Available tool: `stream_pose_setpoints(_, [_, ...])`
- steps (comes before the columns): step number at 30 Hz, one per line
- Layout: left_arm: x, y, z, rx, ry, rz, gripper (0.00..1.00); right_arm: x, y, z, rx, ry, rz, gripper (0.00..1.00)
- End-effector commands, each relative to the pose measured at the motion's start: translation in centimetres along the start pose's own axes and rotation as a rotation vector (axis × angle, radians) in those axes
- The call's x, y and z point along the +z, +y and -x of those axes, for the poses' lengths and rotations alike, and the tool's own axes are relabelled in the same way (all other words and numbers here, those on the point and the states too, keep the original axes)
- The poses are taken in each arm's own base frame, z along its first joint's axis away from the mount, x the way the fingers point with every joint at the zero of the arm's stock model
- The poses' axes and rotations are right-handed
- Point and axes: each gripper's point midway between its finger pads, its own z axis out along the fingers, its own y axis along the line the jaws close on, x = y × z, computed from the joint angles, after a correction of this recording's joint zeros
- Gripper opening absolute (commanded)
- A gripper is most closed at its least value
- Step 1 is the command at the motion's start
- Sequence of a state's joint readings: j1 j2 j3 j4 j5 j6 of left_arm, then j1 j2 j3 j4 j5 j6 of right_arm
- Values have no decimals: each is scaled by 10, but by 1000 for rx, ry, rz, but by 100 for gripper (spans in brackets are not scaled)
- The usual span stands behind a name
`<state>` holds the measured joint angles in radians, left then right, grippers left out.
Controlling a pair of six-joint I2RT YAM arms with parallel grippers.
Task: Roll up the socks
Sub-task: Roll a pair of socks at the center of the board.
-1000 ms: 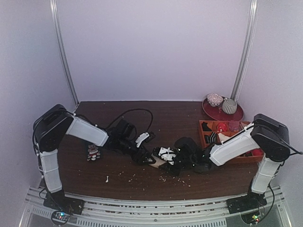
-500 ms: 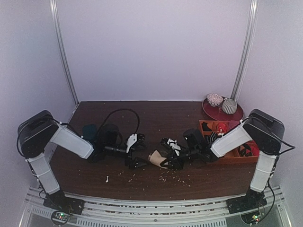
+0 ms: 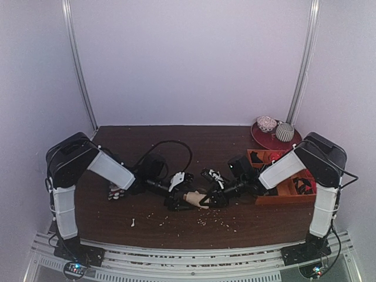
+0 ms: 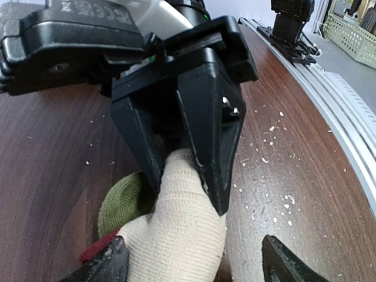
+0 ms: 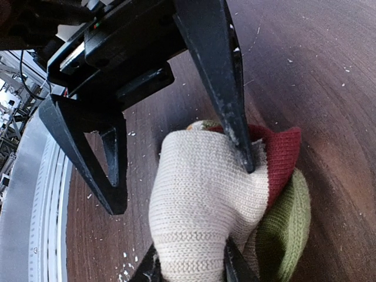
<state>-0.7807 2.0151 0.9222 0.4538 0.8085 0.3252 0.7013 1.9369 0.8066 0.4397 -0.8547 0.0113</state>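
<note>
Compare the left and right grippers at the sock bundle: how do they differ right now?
Jaws: the left gripper stands wide open, while the right gripper is closed on the socks.
Contact: the right gripper pinches the cream end between both fingers, while the left gripper has only one finger against the socks, the other clear of them.
Shared: both sit low over the table, facing each other across the same socks.

Cream socks (image 5: 200,200) lie bunched, red and green ends.
</note>
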Motion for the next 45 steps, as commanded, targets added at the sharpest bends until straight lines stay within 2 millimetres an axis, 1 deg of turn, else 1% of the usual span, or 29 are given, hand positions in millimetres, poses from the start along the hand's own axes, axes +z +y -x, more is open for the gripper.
stream_pose_setpoints(1, [3,-7,-22,-30,74,-11,77,-2,-1,-131,357,369,-25,25])
stream_pose_setpoints(4, [9,-5,-32,-44,116,-7,73,-2,-1,-131,377,365,-10,25])
stream_pose_setpoints(5, [11,-6,-35,-45,132,-11,70,-2,-2,-131,384,366,-8,25])
stream_pose_setpoints(6, [13,-6,-36,-45,142,-16,65,-2,-2,-131,389,366,-8,25])
stream_pose_setpoints(9, [18,-7,-43,-71,187,-28,45,-3,-3,-130,398,366,-8,25])
stream_pose_setpoints(11, [21,-5,-50,-109,223,-26,21,-3,-3,-129,405,365,-6,25])
stream_pose_setpoints(13, [21,-5,-56,-155,255,-22,3,-4,-3,-128,410,367,-7,26])
stream_pose_setpoints(14, [21,-2,-60,-184,275,-6,0,-4,-4,-128,411,370,-14,26])
stream_pose_setpoints(16, [21,0,-69,-256,321,11,0,-6,-7,-123,404,367,-31,26])
stream_pose_setpoints(18, [21,-1,-80,-351,390,2,0,-9,-9,-112,378,348,-56,30])
stream_pose_setpoints(20, [20,-5,-89,-436,438,-8,0,-16,-11,-94,335,312,-90,36])
stream_pose_setpoints(22, [18,-10,-95,-520,468,-16,0,-25,-12,-70,270,262,-135,39])
stream_pose_setpoints(24, [15,-14,-95,-599,469,-44,0,-39,-12,-41,177,194,-200,42])
stream_pose_setpoints(26, [12,-16,-95,-661,469,-67,0,-56,-12,-15,64,109,-288,46])
stream_pose_setpoints(27, [11,-16,-97,-682,479,-64,0,-64,-11,-5,4,69,-325,48])
stream_pose_setpoints(29, [9,-18,-103,-724,507,-73,0,-75,-3,7,-120,11,-374,51])
stream_pose_setpoints(31, [8,-21,-111,-758,538,-84,0,-80,6,19,-215,-42,-405,55])
stream_pose_setpoints(34, [9,-23,-114,-787,542,-97,0,-77,10,22,-267,-66,-425,56])
stream_pose_setpoints(39, [11,-24,-115,-805,543,-110,0,-61,9,27,-281,-80,-410,57])
stream_pose_setpoints(45, [11,-24,-113,-796,547,-118,0,-40,-7,24,-233,-49,-398,57])
